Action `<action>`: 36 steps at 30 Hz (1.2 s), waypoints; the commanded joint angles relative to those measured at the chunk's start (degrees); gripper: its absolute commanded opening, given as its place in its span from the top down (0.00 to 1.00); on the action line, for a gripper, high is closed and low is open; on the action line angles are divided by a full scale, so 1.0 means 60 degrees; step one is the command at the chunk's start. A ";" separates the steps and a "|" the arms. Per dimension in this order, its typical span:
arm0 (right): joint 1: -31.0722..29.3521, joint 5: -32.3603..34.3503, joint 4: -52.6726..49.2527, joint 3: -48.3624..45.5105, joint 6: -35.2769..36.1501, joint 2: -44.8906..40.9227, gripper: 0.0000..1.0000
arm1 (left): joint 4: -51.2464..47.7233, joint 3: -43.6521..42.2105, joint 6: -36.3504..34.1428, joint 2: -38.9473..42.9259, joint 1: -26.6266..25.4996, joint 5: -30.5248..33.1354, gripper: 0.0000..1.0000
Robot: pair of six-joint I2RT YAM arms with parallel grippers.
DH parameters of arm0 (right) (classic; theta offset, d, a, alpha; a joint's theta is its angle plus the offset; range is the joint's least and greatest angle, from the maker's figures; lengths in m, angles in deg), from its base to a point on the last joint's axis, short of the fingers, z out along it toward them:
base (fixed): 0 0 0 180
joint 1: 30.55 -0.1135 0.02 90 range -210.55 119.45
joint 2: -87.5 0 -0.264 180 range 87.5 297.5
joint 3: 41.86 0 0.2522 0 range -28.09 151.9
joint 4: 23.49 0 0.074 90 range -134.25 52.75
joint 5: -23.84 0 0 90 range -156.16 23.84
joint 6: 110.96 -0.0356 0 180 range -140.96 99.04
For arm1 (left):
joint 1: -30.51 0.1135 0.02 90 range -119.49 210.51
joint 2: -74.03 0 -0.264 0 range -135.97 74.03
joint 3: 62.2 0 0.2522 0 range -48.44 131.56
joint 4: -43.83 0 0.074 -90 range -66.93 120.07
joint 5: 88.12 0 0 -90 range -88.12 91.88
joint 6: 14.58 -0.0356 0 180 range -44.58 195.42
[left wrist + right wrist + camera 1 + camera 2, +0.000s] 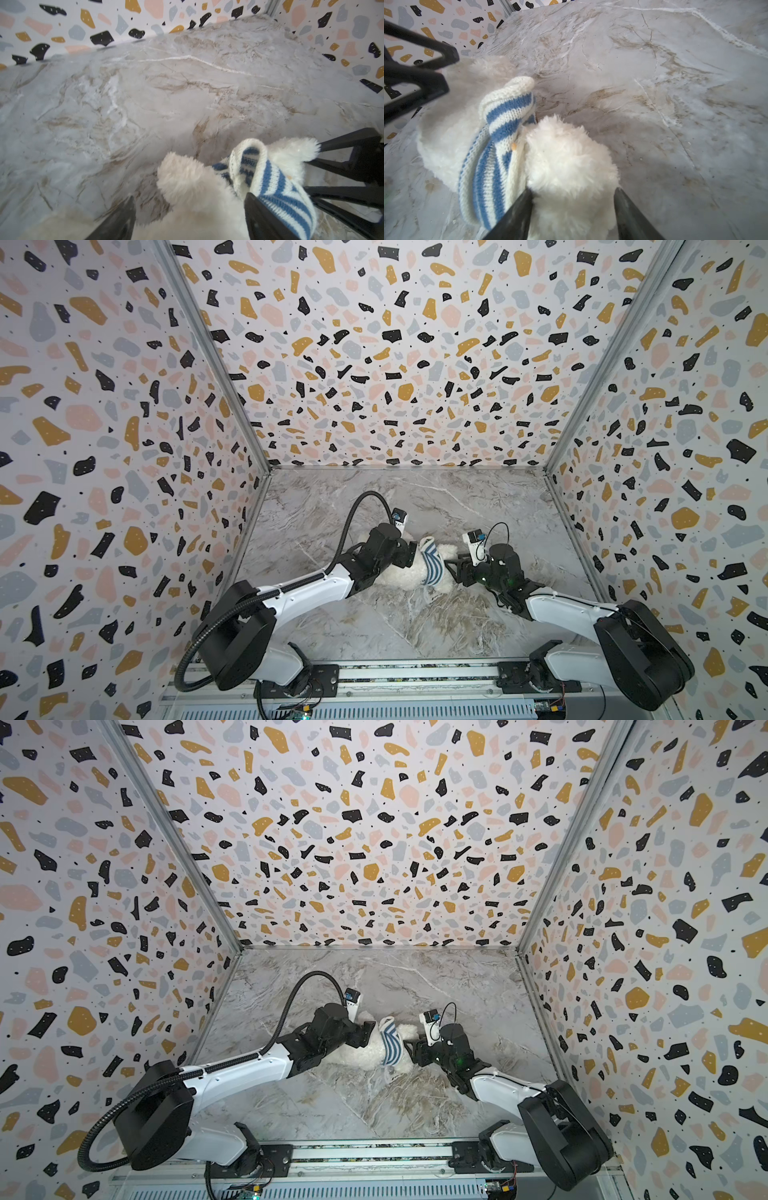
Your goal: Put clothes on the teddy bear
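Bear (397,574) lies on its side on the table (374,497), a little toward 6 o'clock from the middle, with its length running from 9 to 3 o'clock. I cannot tell which end is the head.

At 9 o'clock of the bear is the left gripper (189,197). Its jaws are released and stand wide apart over the white fur. Bare table shows between one finger (124,216) and the fur, so nothing is pinched. The other finger touches the edge of the shirt (276,191). I think this gripper stays low there so that it can take the knit edge again.

In the middle, the shirt sits as a bunched striped band around the body, more to the 3 o'clock side. One loose fold stands up at 12 o'clock. It does not cover the body evenly, and I see no limb through a sleeve, so in my judgement the dressing is only partly done.

At 3 o'clock is the right gripper (573,191). Its jaws are parted around a round fluffy part of the bear, with fur against both fingers. Whether they press it or only frame it, I cannot tell. This position probably keeps the bear from sliding while the shirt is pulled along the body.
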 commanded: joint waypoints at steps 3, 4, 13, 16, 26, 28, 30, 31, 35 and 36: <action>-0.0037 -0.0343 0.0258 0.0148 -0.0218 0.0043 0.32 | 0.0282 -0.0680 0.0515 -0.0198 0.0136 0.0281 0.25; -0.0036 -0.0417 0.0298 0.0148 -0.0238 0.0082 0.31 | 0.0430 -0.0733 0.0499 -0.0365 0.0210 0.0214 0.27; 0.0171 -0.1016 0.1138 -0.0144 -0.0633 0.0369 0.29 | 0.1548 -0.0761 -0.0062 -0.1661 0.0574 -0.0019 0.44; 0.0356 -0.1484 0.1670 -0.0181 -0.0767 0.0735 0.29 | 0.1796 -0.0858 -0.0415 -0.1777 0.0574 0.0000 0.46; 0.0750 -0.1752 0.2246 0.0372 -0.0877 0.1792 0.29 | 0.2282 -0.0983 -0.0828 -0.2049 0.0574 -0.0079 0.49; 0.0912 -0.2050 0.2482 0.0453 -0.0930 0.2125 0.29 | 0.2391 -0.0965 -0.0854 -0.2133 0.0574 -0.0191 0.50; 0.0916 -0.2210 0.2491 0.0575 -0.0843 0.2336 0.29 | 0.2479 -0.0954 -0.0856 -0.2165 0.0575 -0.0286 0.50; 0.0903 -0.2348 0.2535 0.0640 -0.0828 0.2426 0.30 | 0.2537 -0.0949 -0.0863 -0.2181 0.0574 -0.0335 0.50; 0.0707 -0.2636 0.2400 0.0853 -0.0585 0.2563 0.31 | 0.2670 -0.0963 -0.0869 -0.2187 0.0574 -0.0524 0.50; 0.0606 -0.2701 0.2351 0.0929 -0.0515 0.2577 0.31 | 0.2710 -0.0968 -0.0886 -0.2180 0.0575 -0.0566 0.50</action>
